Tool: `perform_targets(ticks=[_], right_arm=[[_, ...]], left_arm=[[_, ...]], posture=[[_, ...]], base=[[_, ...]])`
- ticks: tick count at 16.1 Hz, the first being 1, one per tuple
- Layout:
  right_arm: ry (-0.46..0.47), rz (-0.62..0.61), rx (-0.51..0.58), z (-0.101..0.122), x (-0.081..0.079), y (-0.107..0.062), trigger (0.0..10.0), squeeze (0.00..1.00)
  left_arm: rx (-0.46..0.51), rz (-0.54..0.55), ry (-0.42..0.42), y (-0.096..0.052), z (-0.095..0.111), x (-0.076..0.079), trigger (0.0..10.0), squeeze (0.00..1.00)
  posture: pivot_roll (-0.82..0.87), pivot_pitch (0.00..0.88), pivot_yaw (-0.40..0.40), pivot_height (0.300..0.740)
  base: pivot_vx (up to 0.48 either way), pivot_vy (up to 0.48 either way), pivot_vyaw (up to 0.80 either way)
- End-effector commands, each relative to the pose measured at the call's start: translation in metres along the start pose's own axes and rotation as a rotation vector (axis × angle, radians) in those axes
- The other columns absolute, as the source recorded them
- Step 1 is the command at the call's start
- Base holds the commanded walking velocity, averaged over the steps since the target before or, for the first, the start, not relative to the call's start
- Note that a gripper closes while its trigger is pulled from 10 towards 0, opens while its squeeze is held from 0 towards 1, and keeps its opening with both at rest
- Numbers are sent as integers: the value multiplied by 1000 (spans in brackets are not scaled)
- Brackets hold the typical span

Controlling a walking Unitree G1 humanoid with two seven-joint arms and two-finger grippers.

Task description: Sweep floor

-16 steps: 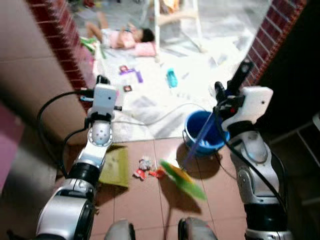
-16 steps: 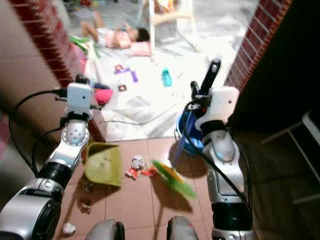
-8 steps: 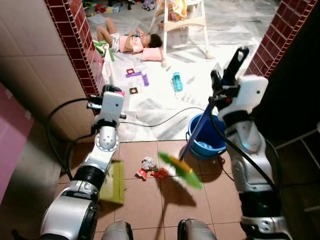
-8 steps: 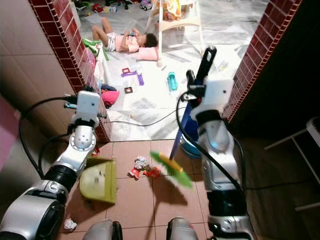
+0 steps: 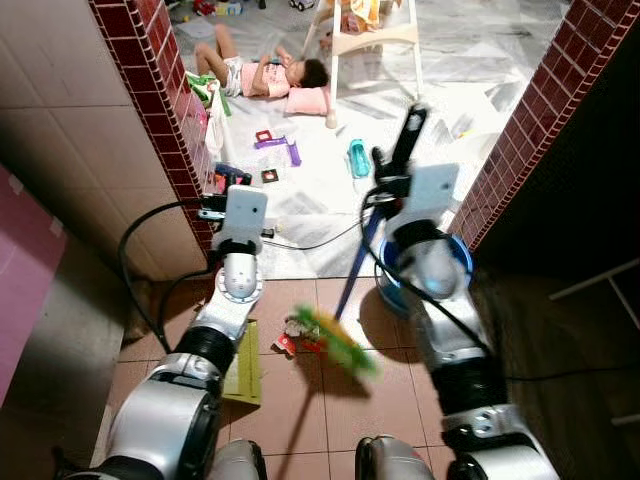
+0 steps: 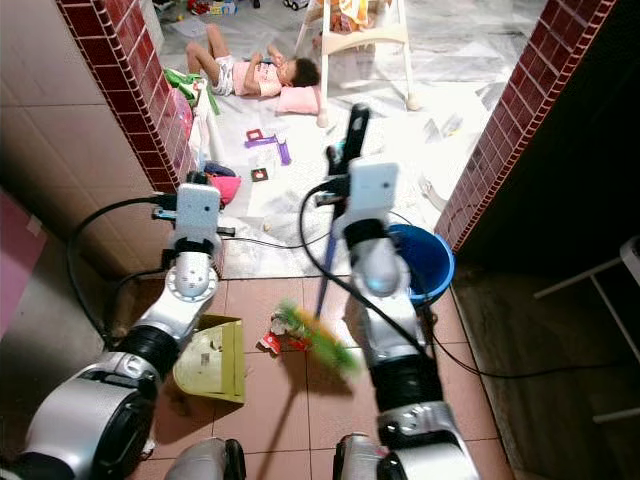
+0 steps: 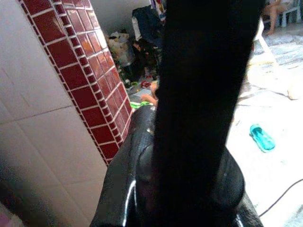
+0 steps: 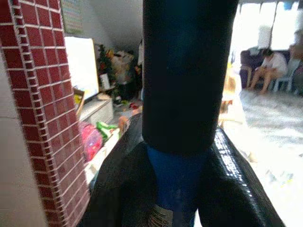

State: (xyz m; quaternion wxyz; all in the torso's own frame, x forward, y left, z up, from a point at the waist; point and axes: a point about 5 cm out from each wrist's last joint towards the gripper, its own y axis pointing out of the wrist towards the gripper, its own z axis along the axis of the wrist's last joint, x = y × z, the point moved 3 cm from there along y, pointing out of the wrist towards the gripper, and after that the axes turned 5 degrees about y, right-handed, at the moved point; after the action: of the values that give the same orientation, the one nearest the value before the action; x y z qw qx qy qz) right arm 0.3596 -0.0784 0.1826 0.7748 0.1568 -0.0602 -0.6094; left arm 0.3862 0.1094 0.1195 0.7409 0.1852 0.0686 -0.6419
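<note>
A person [image 5: 268, 75] lies on the pale floor beyond both arms, near a white chair [image 5: 372, 30]. Just beside the right arm sits a blue bucket [image 6: 425, 262]. The right gripper [image 6: 348, 150] is closed around the dark grip of a broom [image 6: 325, 275] — its blue handle slants down to the green bristles [image 6: 318, 342], which rest on the brown tiles beside scraps of litter [image 6: 282, 330]. The left gripper [image 6: 197, 185] clamps a black handle; below that arm a yellow-green dustpan [image 6: 215, 360] stands on the tiles, just left of the litter.
</note>
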Motion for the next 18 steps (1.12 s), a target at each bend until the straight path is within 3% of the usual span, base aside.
perform_targets(ticks=[1,2,7,10,14,17,18], right_arm=[[5,38,59,12,-12,7,10000,0],[18,48,47,9,-16,7,10000,0],[253,100,-40,-4,-29,5,10000,0],[371,219,-52,10,-39,9,10000,0],[319,249,36,42,-22,24,10000,0],[230,233,160,77,-7,36,10000,0],[156,233,202,87,-4,38,10000,0]], left_arm=[[-64,-6,-37,-5,-7,11,10000,0],[-74,-13,-45,-6,-7,14,10000,0],[-191,-101,-151,-25,-30,32,10000,0],[-206,-120,-166,-25,-31,35,10000,0],[-212,-141,-168,-26,-31,38,10000,0],[-216,-146,-171,-27,-32,39,10000,0],[-217,-150,-170,-26,-31,40,10000,0]], posture=[[-161,99,11,740],[-163,98,11,740],[-176,89,5,740],[-175,86,3,740],[-181,81,1,740],[-181,80,1,740],[-184,77,0,740]], base=[[0,0,0],[0,0,0],[0,0,0],[0,0,0],[0,0,0],[0,0,0],[0,0,0]])
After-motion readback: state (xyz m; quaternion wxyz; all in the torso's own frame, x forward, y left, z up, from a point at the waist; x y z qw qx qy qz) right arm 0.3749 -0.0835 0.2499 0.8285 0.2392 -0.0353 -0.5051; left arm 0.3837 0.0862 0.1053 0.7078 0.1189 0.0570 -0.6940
